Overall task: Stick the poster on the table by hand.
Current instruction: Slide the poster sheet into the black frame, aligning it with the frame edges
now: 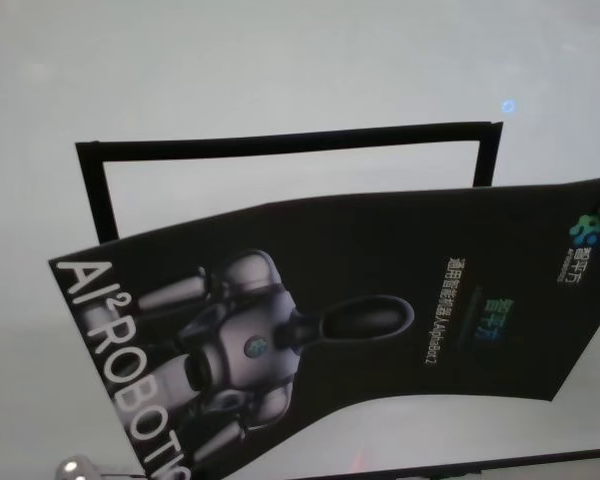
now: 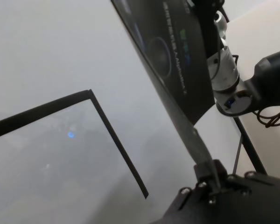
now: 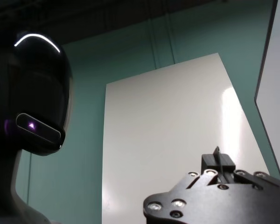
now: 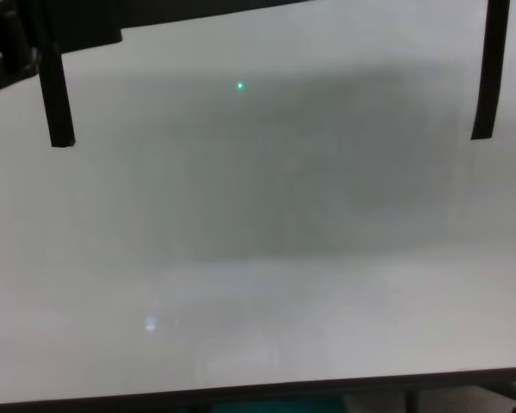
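Gripping one end, the left claw (image 2: 210, 179) holds the poster (image 1: 360, 300) above the table (image 1: 280, 70), and the right claw is raised away from it, without the poster.

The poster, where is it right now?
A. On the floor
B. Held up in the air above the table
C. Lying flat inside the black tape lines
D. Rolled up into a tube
B. The poster hangs curved above the table, its edge pinched in the left end effector, and the black tape outline on the table shows beyond and beneath it.
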